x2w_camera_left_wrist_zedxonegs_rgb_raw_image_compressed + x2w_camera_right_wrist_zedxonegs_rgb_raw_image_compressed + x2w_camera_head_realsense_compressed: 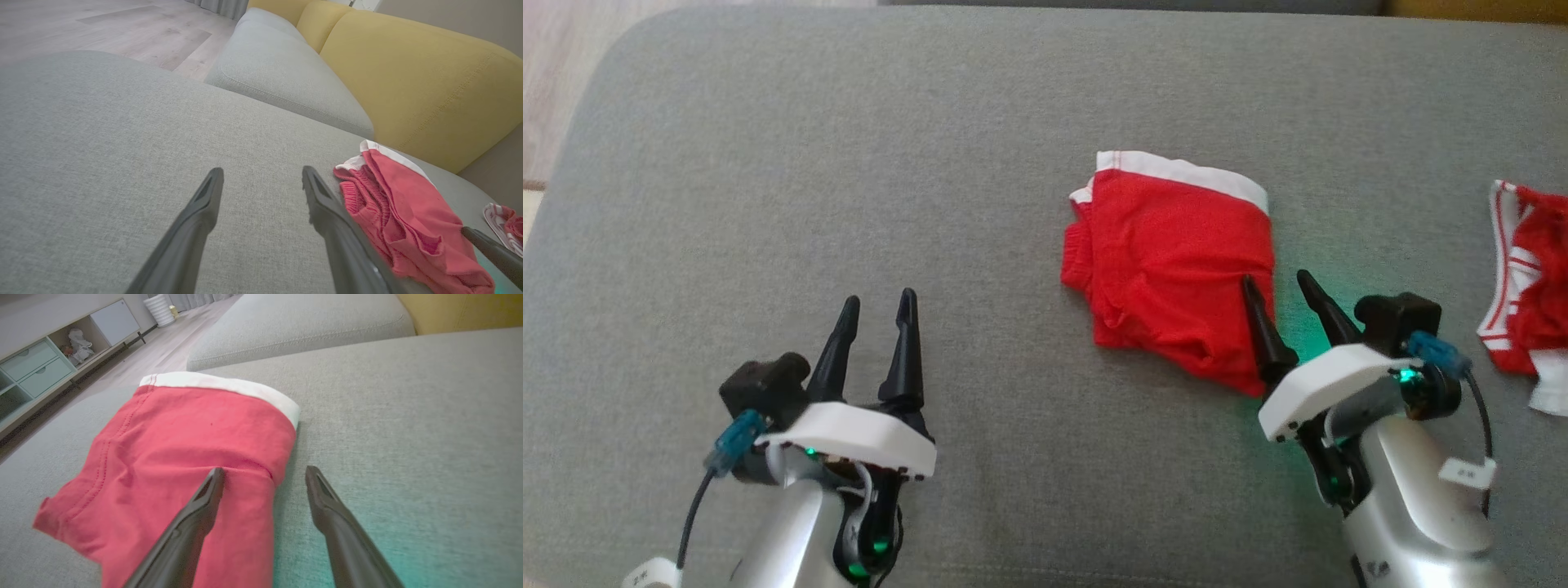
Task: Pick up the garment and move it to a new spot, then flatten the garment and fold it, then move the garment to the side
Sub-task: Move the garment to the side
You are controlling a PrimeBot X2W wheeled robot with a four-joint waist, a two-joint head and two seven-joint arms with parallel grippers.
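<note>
My right end effector [1274,279] is open, one finger over the red garment [1168,261] (nothing gripped). Left end effector [880,296] open too, above the cushion [849,163]

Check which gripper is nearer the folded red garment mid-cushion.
Right. The right gripper, open, straddles the right edge of the red garment, one finger over the fabric. The left gripper hangs open over the grey cushion, off to its left.
</note>
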